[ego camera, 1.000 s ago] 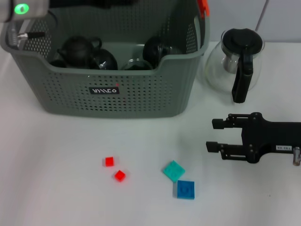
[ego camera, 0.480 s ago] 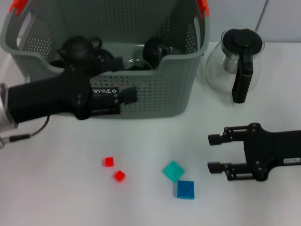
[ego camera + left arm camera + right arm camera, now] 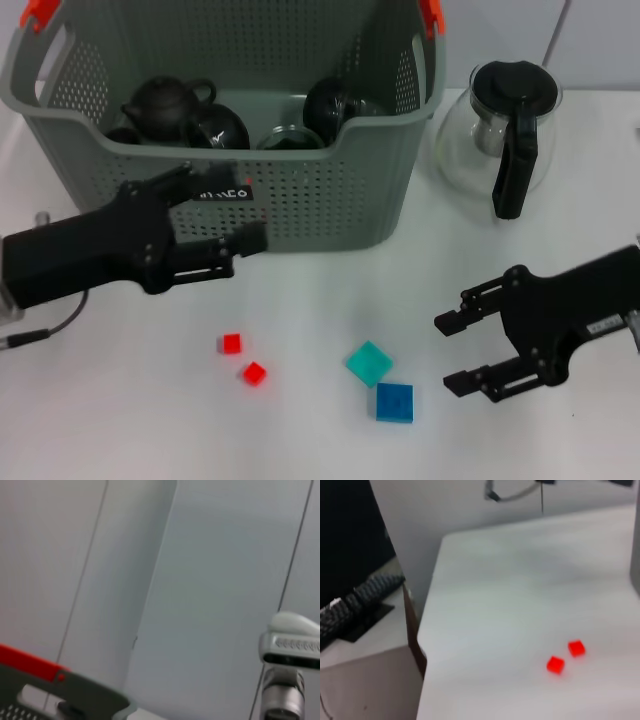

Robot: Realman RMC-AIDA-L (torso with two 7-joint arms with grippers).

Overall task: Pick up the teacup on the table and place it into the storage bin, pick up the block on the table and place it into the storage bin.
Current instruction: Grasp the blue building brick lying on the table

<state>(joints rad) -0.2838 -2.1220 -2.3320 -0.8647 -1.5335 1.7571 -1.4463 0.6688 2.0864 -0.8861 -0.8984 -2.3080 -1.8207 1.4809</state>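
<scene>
The grey perforated storage bin (image 3: 310, 190) stands at the back with a black teapot (image 3: 165, 98) and dark round teacups (image 3: 222, 128) inside it. No teacup shows on the table. Two small red blocks (image 3: 231, 343) (image 3: 254, 373), a teal block (image 3: 369, 363) and a blue block (image 3: 395, 402) lie on the white table in front. My left gripper (image 3: 225, 212) hangs open and empty just before the bin's front wall, above and left of the red blocks. Right of the blue block, my right gripper (image 3: 452, 351) is open and empty. The right wrist view shows the red blocks (image 3: 576, 648) (image 3: 555, 664).
A glass pot with a black handle (image 3: 508, 130) stands to the right of the bin. The left wrist view catches the bin's orange handle tip (image 3: 30, 662) against a grey wall. In the right wrist view the table's edge (image 3: 422, 645) drops off beside a keyboard (image 3: 365, 595).
My left arm came out from over the bin and dropped in front of its wall. My right gripper moved nearer the front edge and tilted toward the blue block.
</scene>
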